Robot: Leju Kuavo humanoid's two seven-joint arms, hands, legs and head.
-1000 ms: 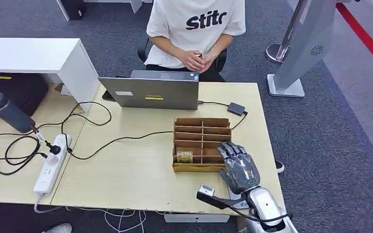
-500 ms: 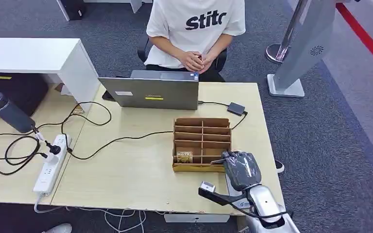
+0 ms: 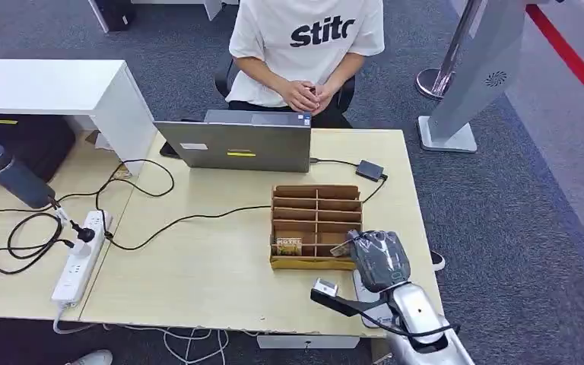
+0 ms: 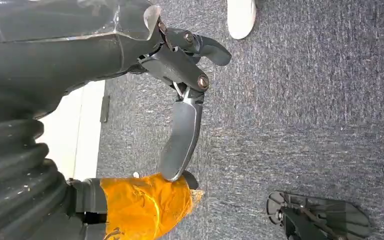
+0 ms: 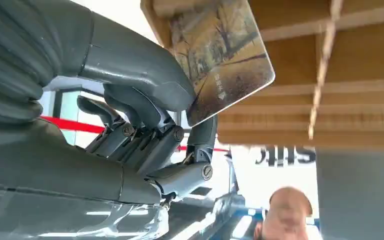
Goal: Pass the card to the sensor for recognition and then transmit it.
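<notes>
Golden card (image 5: 220,65) pinched between right hand's (image 3: 379,258) thumb and fingers (image 5: 200,145).

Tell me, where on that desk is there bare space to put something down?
The widest bare patch of the table lies between the power strip and the cardboard organizer, crossed by one black cable. It is crowded by the organizer's near right corner, where the right hand pinches a card, and around the laptop.
</notes>
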